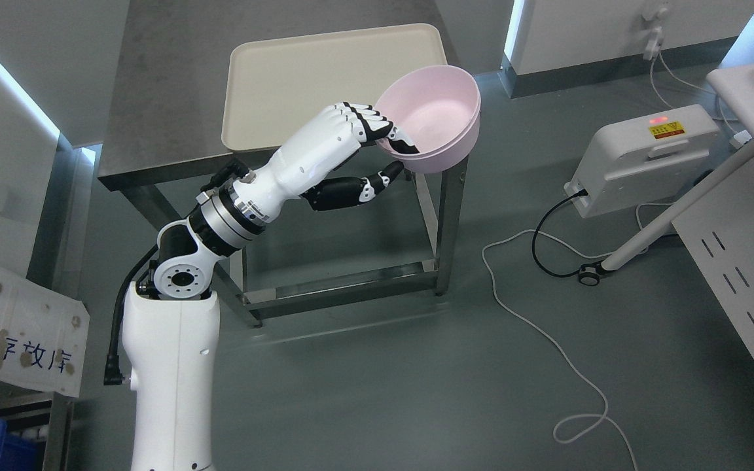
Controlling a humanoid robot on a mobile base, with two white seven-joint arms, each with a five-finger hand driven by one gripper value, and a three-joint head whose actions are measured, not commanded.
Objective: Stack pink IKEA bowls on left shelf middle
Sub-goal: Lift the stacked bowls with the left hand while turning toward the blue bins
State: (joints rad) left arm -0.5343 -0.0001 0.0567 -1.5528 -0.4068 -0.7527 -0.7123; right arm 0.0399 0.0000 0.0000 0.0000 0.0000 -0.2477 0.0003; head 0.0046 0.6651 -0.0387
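Stacking has not begun: left hand [357, 147] pinches the pink bowl's [432, 118] rim, lifted beside the tray [298, 78] on the worktop [167, 98]; a shelf partly in view.

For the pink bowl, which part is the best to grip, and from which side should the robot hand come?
Grip the rim of the pink bowl on its left side, as the left robot hand does now: fingers over the rim inside, thumb under the outer wall. The thin open rim suits a pinch, and the bowl tilts toward that side.
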